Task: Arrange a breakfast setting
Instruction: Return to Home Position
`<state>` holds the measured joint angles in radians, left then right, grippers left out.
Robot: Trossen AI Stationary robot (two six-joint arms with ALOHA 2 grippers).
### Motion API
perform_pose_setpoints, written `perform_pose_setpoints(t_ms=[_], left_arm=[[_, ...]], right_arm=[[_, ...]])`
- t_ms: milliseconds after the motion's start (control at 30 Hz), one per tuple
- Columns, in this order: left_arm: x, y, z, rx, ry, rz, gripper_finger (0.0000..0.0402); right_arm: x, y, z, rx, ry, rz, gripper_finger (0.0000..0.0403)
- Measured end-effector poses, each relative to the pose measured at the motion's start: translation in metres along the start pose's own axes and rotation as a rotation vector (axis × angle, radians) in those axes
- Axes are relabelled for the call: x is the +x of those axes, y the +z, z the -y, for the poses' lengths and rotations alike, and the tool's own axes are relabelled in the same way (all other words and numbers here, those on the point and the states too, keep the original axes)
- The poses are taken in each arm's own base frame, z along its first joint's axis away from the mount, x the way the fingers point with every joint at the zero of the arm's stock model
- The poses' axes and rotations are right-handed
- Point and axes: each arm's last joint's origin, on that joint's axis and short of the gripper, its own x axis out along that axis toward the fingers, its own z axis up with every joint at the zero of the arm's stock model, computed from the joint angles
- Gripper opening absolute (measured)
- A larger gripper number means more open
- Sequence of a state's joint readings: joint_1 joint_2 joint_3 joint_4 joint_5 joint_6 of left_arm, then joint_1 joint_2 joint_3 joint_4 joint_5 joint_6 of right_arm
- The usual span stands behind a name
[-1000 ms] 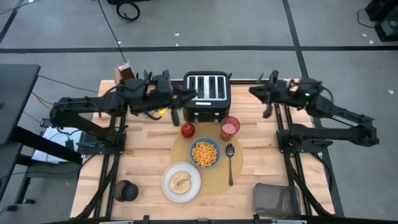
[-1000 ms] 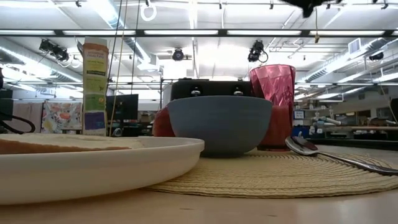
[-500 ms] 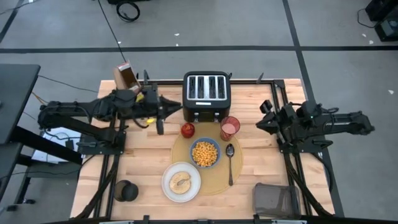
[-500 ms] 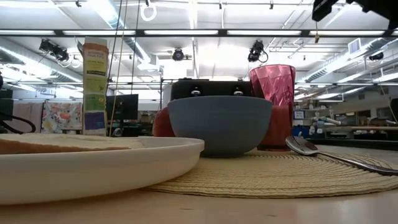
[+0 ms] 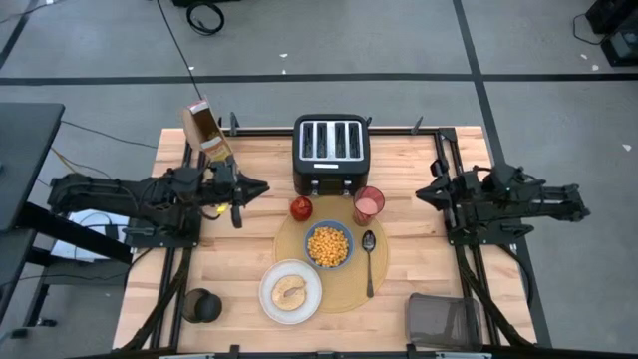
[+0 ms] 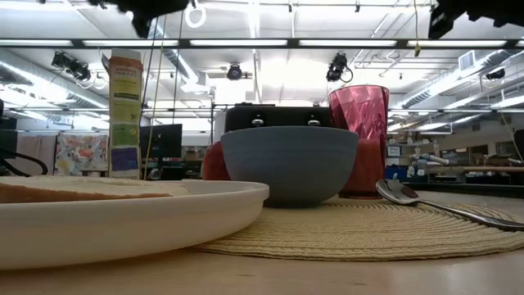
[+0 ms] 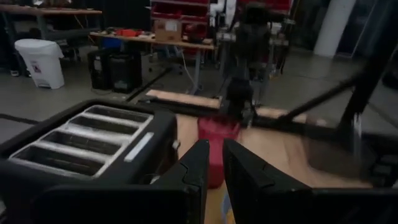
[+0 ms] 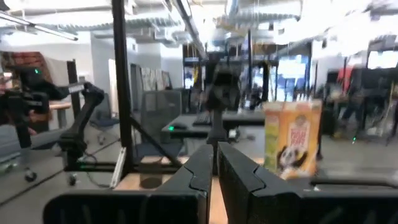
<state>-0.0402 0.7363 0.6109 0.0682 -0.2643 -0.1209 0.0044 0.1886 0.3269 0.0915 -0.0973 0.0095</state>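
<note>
The round tan placemat lies at the table's middle. On it stand the blue bowl holding cereal, the translucent red cup and the metal spoon. The red apple sits at the mat's far left rim. The white plate with toast overlaps the mat's near left rim. My left gripper is shut and empty, left of the apple. My right gripper is shut and empty, right of the cup. The low view shows the bowl, cup and plate.
The black four-slot toaster stands at the far middle, and the cereal box at the far left corner. A dark round cup sits at the near left and a grey container at the near right.
Both arms have drawn back. My left gripper has gone from the toaster's left side toward the table's left edge and a little nearer. My right gripper has gone from the far right corner toward the near edge and is still moving, right of the cup. The setting has stayed still.
</note>
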Motion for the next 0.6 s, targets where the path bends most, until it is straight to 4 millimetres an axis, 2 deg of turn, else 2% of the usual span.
perform_pose_setpoints(t_ms=[167, 333, 500, 600], left_arm=[[-0.012, -0.029, -0.003, 0.075, -0.069, -0.018, 0.0052], [-0.028, -0.056, -0.008, 0.144, -0.173, 0.064, 0.0052], [-0.048, -0.087, -0.017, 0.154, -0.204, 0.160, 0.0053], [-0.054, -0.109, -0.021, 0.147, -0.219, 0.218, 0.0052]], right_arm=[[-0.005, -0.016, 0.000, -0.017, -0.011, 0.012, 0.0034], [-0.011, -0.045, -0.001, 0.021, -0.001, 0.006, 0.0034], [-0.013, -0.075, -0.001, 0.032, 0.006, 0.006, 0.0034], [-0.012, -0.084, 0.000, 0.037, 0.002, -0.053, 0.0034]])
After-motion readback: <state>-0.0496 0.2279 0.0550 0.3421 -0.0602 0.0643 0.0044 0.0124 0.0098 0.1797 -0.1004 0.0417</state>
